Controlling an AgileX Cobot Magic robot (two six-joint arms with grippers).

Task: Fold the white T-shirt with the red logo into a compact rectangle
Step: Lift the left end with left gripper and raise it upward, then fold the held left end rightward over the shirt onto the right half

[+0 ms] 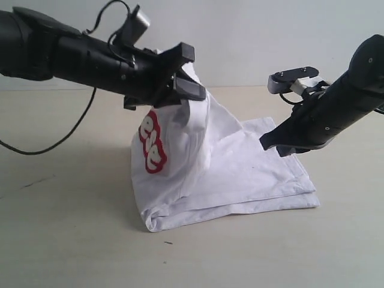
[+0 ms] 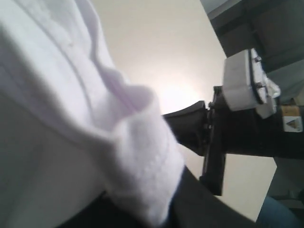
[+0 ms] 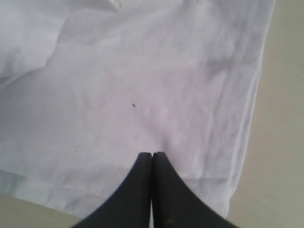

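Shirt [image 1: 240, 168] hangs pinched in my left hand [image 1: 183, 96], lifted so its logo [image 1: 153, 144] side can fold over; my right hand [image 3: 152, 159], fingers pressed together and empty, hangs over the half on the desk [image 1: 72, 240]

White T-shirt [image 1: 240, 171]: lower part flat on tabletop [image 1: 72, 240], 10 o'clock corner raised into peak. Red logo [image 1: 152, 144] upright on hanging flap, partly folded under.

A robotics lab bench is suggested: a bare beige tabletop [image 1: 72, 240] is set against a plain white wall [image 1: 240, 36], and a loose black cable [image 1: 27, 153] is trailed across its left side.
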